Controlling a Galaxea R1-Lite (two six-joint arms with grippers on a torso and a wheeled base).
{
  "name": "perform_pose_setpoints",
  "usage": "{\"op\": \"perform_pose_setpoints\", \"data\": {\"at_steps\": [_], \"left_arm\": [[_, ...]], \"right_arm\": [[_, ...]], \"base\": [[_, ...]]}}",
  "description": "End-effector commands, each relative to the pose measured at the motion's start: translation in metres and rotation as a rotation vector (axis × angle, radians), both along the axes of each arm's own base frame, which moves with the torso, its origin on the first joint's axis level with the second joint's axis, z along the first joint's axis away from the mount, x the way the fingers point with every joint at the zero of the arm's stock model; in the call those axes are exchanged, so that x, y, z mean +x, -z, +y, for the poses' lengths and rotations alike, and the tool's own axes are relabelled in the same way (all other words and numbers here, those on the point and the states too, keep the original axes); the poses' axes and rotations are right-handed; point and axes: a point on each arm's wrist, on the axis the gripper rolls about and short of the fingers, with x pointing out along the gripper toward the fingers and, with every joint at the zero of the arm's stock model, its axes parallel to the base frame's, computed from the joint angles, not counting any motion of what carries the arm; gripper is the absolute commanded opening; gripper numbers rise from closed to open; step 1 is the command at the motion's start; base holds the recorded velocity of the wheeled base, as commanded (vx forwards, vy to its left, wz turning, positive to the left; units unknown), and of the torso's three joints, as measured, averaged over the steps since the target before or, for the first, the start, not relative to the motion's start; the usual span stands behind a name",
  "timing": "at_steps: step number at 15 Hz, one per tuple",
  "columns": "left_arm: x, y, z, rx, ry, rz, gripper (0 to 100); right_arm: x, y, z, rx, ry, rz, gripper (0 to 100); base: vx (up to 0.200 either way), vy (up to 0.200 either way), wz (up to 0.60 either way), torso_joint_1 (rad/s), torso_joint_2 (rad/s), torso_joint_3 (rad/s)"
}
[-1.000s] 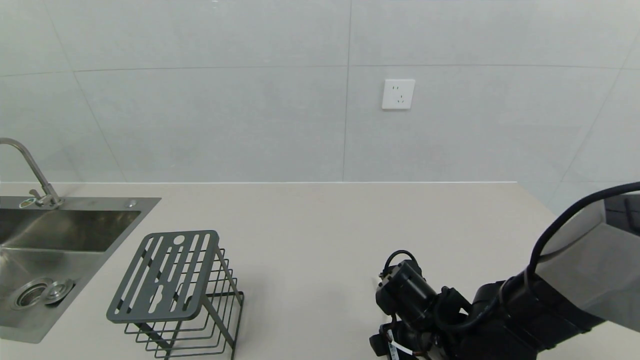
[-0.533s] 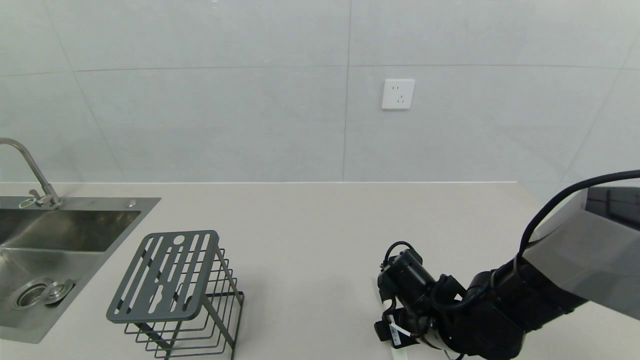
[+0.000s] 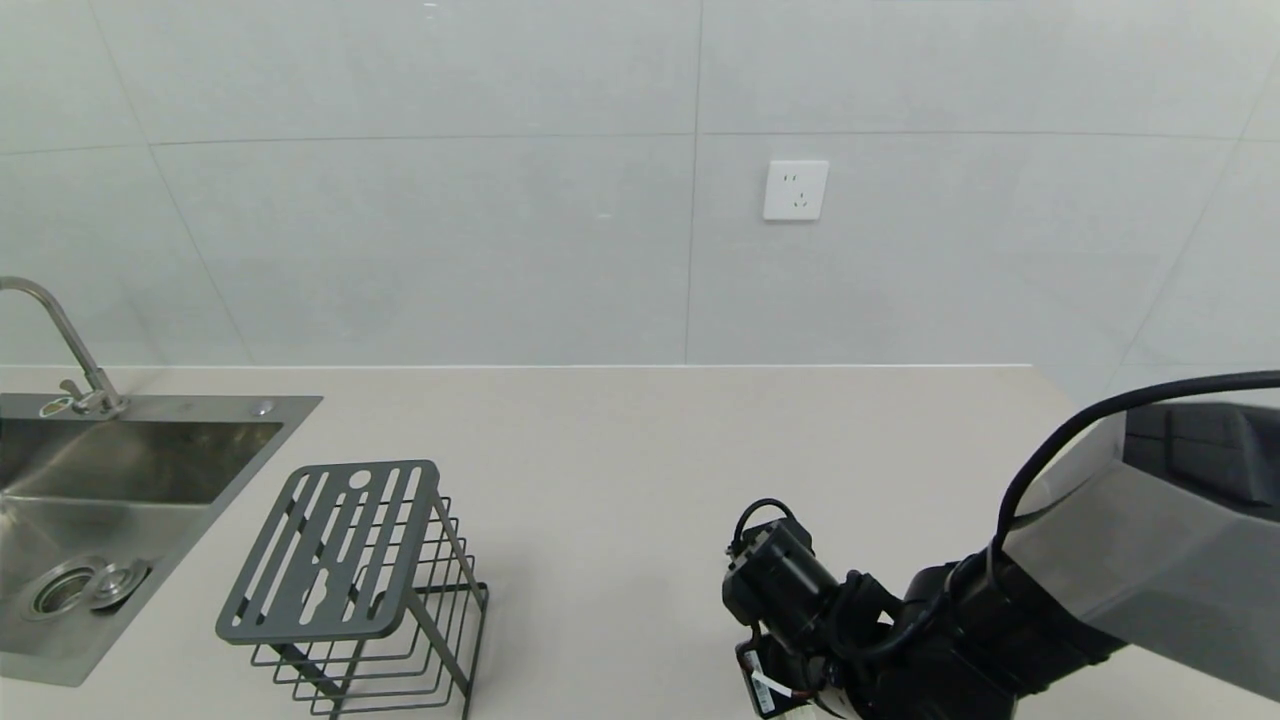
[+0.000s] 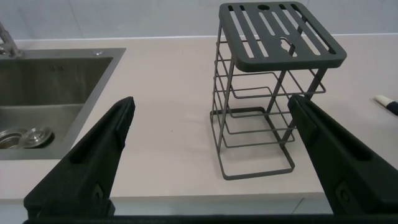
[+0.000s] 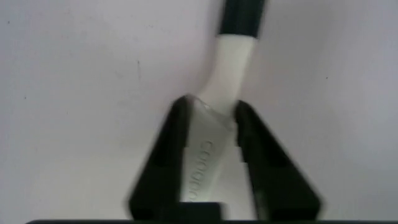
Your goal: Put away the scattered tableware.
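A utensil with a white blade (image 5: 231,68) and a black handle (image 5: 244,15) lies over the pale counter in the right wrist view. My right gripper (image 5: 211,112) is shut on the white part, one finger on each side. In the head view that gripper (image 3: 775,690) points down at the counter's near edge, right of the dark wire rack (image 3: 345,560), with a bit of white showing under it. My left gripper (image 4: 211,102) stands open, raised in front of the rack (image 4: 273,74), holding nothing.
A steel sink (image 3: 120,450) with a faucet (image 3: 50,320) is set into the counter at the left, also seen as the sink (image 4: 43,93) beside the rack. A small white and dark piece (image 4: 387,102) lies right of the rack. A wall socket (image 3: 796,189) is behind.
My right arm has shifted left along the counter's near edge, toward the rack, with its gripper still pointing down. The rack and sink have not moved.
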Motion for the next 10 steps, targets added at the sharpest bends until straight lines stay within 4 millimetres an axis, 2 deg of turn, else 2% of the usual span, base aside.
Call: {"op": "perform_pose_setpoints", "data": {"at_steps": [1,5,7,10], "left_arm": [[0.000,0.000,0.000,0.000,0.000,0.001,100],[0.000,0.000,0.000,0.000,0.000,0.001,100],[0.000,0.000,0.000,-0.002,0.000,0.001,100],[0.000,0.000,0.000,-0.005,-0.002,0.001,100]], "right_arm": [[-0.002,0.004,-0.001,-0.017,-0.001,0.021,0],[0.007,-0.022,-0.003,0.059,0.019,-0.050,0],[0.020,-0.050,-0.002,0.181,0.038,-0.171,0],[0.024,-0.078,-0.006,0.295,0.029,-0.237,0]], "base": [[0.000,0.000,0.00,0.000,0.00,0.000],[0.000,0.000,0.00,0.000,0.00,0.000],[0.000,0.000,0.00,0.000,0.00,0.000],[0.000,0.000,0.00,0.000,0.00,0.000]]}}
